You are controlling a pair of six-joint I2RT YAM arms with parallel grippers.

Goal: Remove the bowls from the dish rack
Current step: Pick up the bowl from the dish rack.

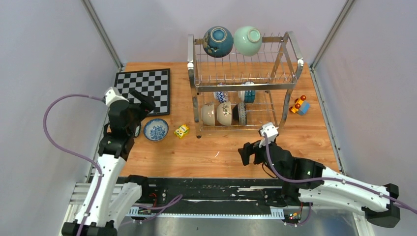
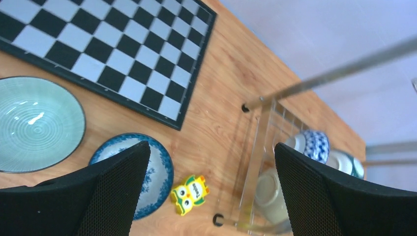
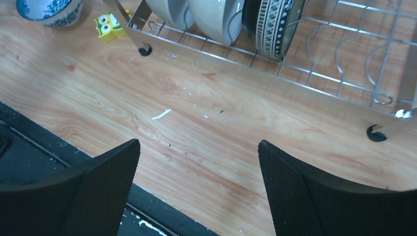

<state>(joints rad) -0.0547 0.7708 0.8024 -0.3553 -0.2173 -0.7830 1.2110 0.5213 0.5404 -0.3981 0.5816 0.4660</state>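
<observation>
Left hand (image 2: 211, 150) and right hand (image 3: 199, 145) wide, owl block (image 2: 191, 194) between patterned bowl (image 2: 160, 172) and rack (image 1: 241, 86)

Robot lab booth: pale partition walls (image 1: 44, 44) around a wooden tabletop (image 1: 206, 152) with mounting rail (image 1: 211, 189).

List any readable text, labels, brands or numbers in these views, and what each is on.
No text can be read in any view.
Yellow owl block: dark marks on its belly, too small and blurred to read.
Chessboard: plain border, no letters or numbers visible.
Blue-patterned bowl: decoration only, no writing.
</observation>
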